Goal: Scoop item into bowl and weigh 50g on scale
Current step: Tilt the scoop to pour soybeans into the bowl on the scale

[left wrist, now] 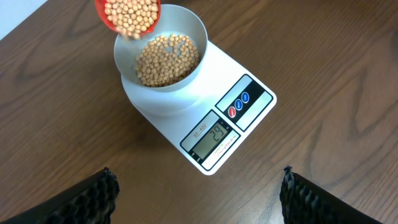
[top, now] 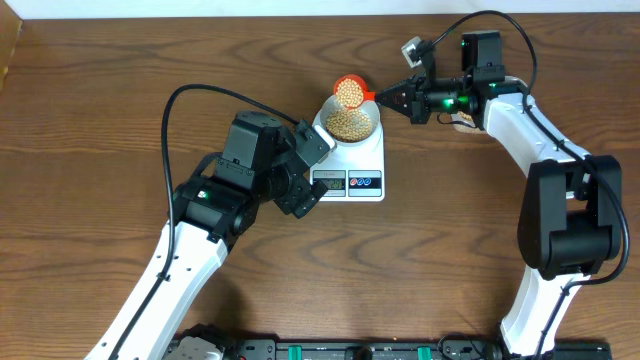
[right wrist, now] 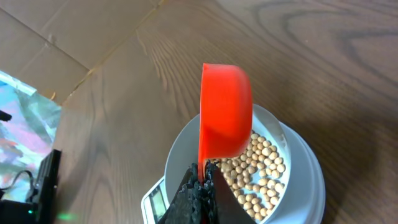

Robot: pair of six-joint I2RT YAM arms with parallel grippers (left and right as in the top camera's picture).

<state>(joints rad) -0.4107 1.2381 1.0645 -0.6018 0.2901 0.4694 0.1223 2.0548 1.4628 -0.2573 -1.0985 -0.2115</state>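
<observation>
Beans (left wrist: 166, 59) heaped in the white bowl (left wrist: 189, 28) on top of the white scale (left wrist: 217, 65), with more filling an orange-red scoop (left wrist: 129, 15) tipped over the bowl's edge. Scoop handle pinched in the tightly closed right gripper (right wrist: 200, 183); left gripper (left wrist: 198, 186) spread wide and empty, hovering at the left edge of the scale. On the scale's front, a grey display (left wrist: 210, 138) reading what looks like 29, faint small print above it too tiny to make out, and three round buttons (left wrist: 238, 106) beside it, one red, two blue.
</observation>
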